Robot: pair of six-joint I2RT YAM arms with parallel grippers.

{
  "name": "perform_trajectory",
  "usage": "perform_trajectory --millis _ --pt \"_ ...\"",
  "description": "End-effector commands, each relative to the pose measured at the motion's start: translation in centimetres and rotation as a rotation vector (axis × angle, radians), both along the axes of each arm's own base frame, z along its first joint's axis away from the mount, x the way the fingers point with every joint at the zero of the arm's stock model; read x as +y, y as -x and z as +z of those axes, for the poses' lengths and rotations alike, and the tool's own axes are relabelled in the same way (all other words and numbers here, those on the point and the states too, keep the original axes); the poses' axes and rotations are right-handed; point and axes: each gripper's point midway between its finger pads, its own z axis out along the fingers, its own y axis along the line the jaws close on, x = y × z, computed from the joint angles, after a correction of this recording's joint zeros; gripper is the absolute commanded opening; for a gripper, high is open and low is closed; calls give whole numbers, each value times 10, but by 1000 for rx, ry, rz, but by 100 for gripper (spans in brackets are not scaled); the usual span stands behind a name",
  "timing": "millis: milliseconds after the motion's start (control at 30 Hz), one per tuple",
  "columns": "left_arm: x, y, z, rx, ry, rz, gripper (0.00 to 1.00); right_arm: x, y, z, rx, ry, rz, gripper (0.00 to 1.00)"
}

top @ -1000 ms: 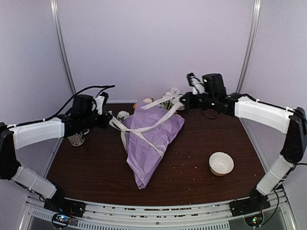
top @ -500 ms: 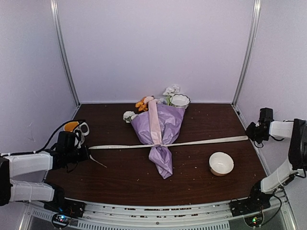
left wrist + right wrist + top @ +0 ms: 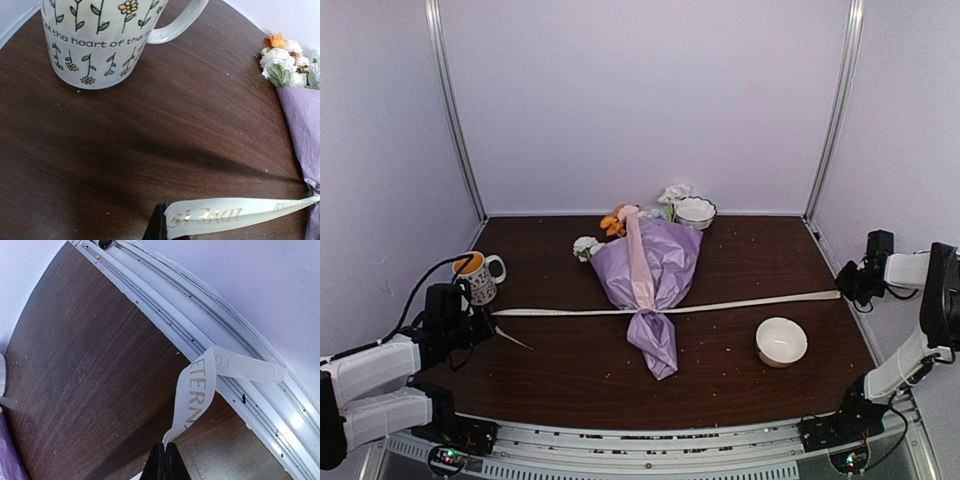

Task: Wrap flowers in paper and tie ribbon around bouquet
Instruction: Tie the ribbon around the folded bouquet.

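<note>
Dark wooden bench (image 3: 540, 370) within pale lilac walls carries the bouquet (image 3: 655, 275), lying about midway between the two end effectors. Its long axis runs near to far: the flowers (image 3: 618, 217) at the wide end point to the back wall, the narrow tail to the near edge. The ribbon (image 3: 750, 299) stretches crosswise, left to right, round the bouquet's waist. The left end effector (image 3: 488, 320) is clamped on one ribbon end, the right end effector (image 3: 847, 287) on the other. A flowered mug (image 3: 480, 277) stands just beyond the left one.
</note>
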Motion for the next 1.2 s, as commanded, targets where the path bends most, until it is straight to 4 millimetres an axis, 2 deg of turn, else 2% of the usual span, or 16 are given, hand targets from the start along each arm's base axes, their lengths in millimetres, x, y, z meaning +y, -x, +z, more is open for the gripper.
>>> perform_trajectory --millis 0,500,567,633,700,767,800,900,933,967,1033,1100,1167 --pt "48 7 -3 -5 -71 234 0 -61 5 21 -23 190 -173 0" --pt "59 11 -7 -18 -17 281 0 -73 12 18 14 226 -210 0" --pt "57 10 -7 -18 -16 270 0 -72 12 19 12 227 -206 0" --pt "48 4 -2 -38 -14 204 0 -63 4 24 -23 211 -159 0" --pt "26 -7 11 -64 -35 76 0 -34 -14 35 -69 216 -51 0" --pt "-5 -16 32 -97 -120 -48 0 21 -36 49 -91 268 130 0" --pt "-22 -23 50 -138 -164 -97 0 46 -43 57 -98 311 208 0" --pt "-76 -33 87 -237 -201 -266 0 122 -56 90 -188 362 410 0" --pt "-93 -37 103 -285 -229 -326 0 151 -57 105 -238 353 478 0" --pt "-110 -40 121 -333 -235 -378 0 166 -58 120 -281 346 511 0" --pt "-142 -45 159 -431 -278 -499 0 213 -57 159 -386 322 624 0" --pt "-170 -45 196 -526 -305 -601 0 253 -49 195 -475 308 739 0" --pt "-189 -44 234 -622 -323 -668 0 288 -32 232 -565 316 849 0"
